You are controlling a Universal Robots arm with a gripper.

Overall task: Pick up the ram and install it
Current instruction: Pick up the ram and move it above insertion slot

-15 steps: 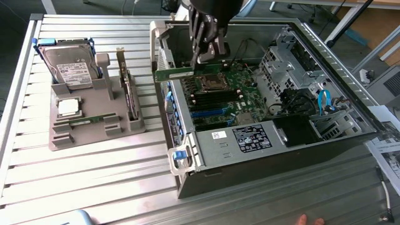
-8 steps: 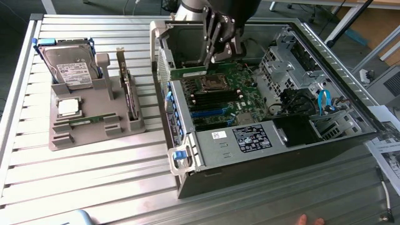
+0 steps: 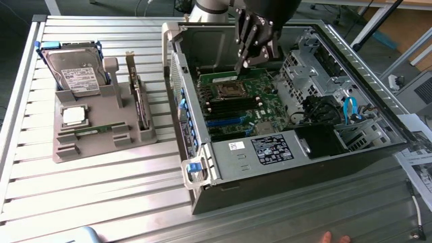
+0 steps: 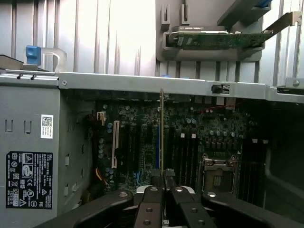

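Grey sheet metal of the open computer case (image 3: 223, 169) rings the gripper (image 4: 164, 176), whose jaws are closed on the ram (image 4: 162, 128), held edge-on above the motherboard (image 3: 260, 114). Gripped by so thin an edge, the strip could twist or slip. If it meets the memory slots (image 3: 233, 107) tilted or off-line, a downward push would likely jam it or strain the board.

No wording is legible: the white label (image 3: 82, 77) on the hard drive (image 3: 68, 54), well to the exterior view's left of the computer case (image 3: 223, 45), and the black sticker (image 3: 272, 150) and small white code sticker (image 3: 235, 146) on the case itself carry print too small to read.
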